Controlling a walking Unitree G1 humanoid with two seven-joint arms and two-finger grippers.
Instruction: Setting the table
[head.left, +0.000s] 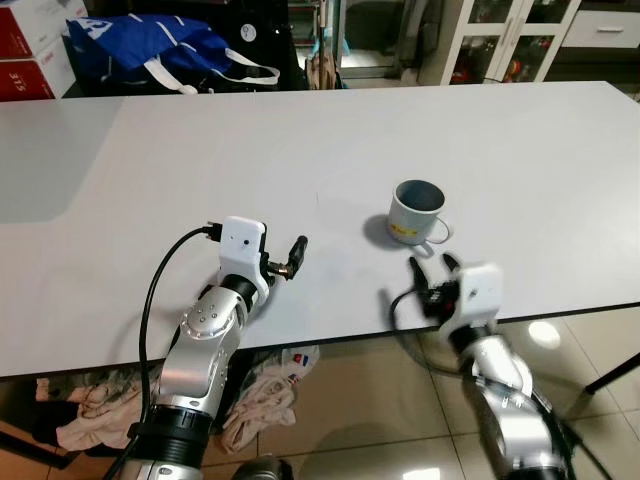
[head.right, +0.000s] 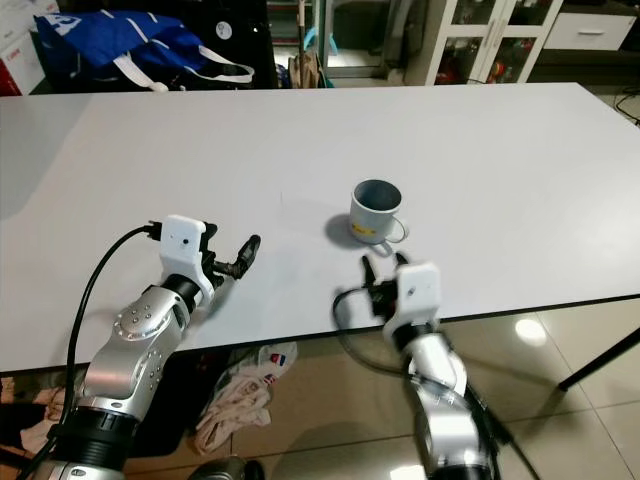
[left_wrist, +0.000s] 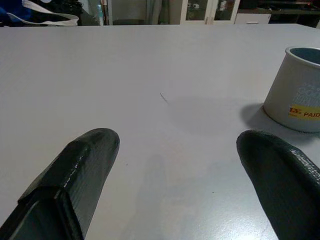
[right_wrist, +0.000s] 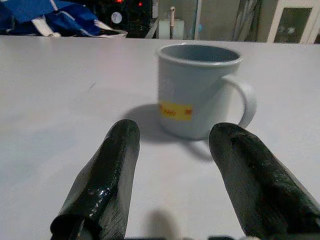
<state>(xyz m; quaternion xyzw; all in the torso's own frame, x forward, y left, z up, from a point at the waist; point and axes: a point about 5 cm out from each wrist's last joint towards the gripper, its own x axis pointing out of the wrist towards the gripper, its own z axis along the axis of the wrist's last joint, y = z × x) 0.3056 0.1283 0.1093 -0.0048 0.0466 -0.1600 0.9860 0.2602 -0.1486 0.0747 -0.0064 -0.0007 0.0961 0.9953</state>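
Note:
A pale grey mug with a yellow label and a handle stands upright on the white table, right of the middle. My right gripper hovers low over the table's front edge, just short of the mug and apart from it. It is open, and in the right wrist view the mug stands beyond its two fingers. My left gripper rests near the front edge, well to the left of the mug. It is open over bare tabletop, with the mug off to one side.
A blue bag lies at the table's far left edge, with red boxes to the left of it. Glass-door cabinets stand beyond the table. Crumpled clothes lie on the tiled floor under the front edge.

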